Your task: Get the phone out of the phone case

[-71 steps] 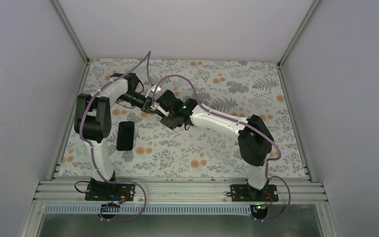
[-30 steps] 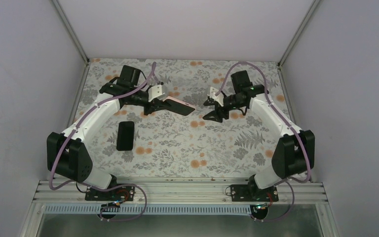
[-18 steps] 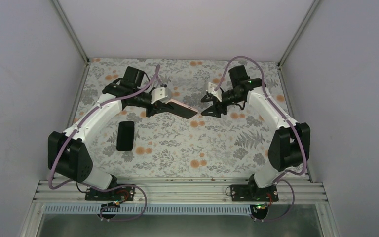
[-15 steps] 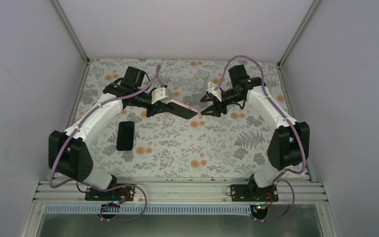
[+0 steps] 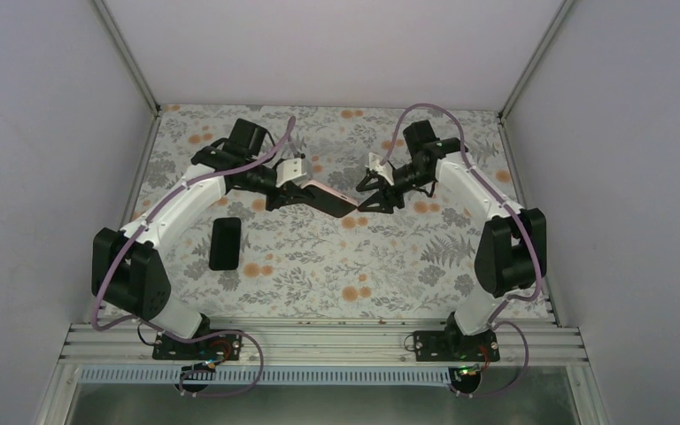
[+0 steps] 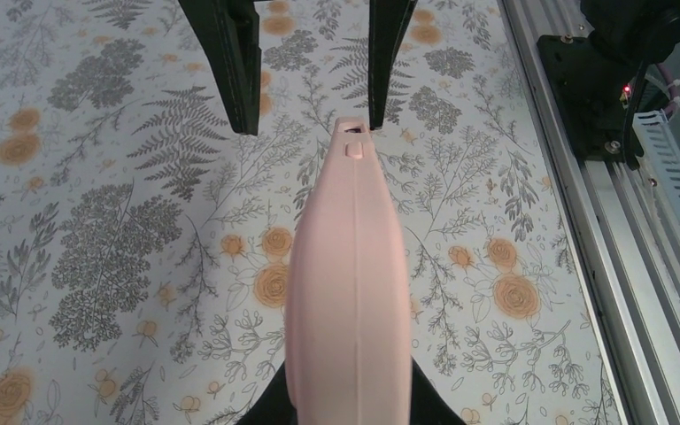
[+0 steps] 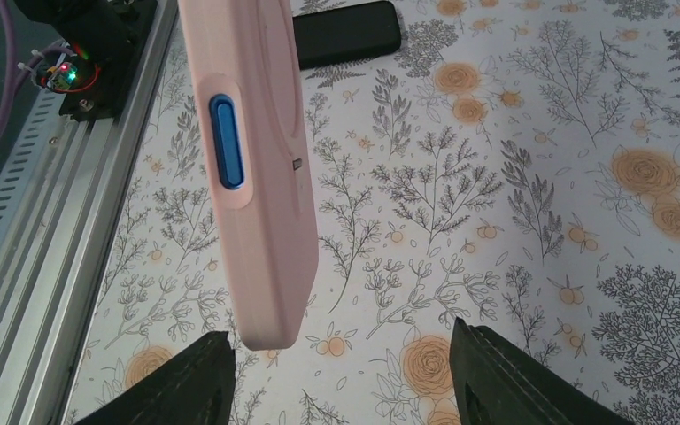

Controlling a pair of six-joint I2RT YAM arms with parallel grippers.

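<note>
My left gripper (image 5: 290,183) is shut on one end of the pink phone case (image 5: 329,198) and holds it above the table, its free end pointing right. In the left wrist view the case (image 6: 347,266) runs edge-on away from the gripper (image 6: 347,409). My right gripper (image 5: 365,192) is open, its fingers (image 6: 230,62) on either side of the case's free tip without touching it. In the right wrist view the tip (image 7: 261,221) hangs just off the left finger of the gripper (image 7: 341,376). A black phone (image 5: 224,242) lies flat on the table, left of the case.
The floral table cover (image 5: 390,257) spans the cell, with white walls on three sides. An aluminium rail (image 5: 319,341) with both arm bases runs along the near edge. The black phone (image 7: 345,34) shows at the top of the right wrist view.
My right gripper has moved rightward to the case's free tip, its jaws narrowing somewhat. My left arm has carried the case slightly to the right. The phone on the table has not moved.
</note>
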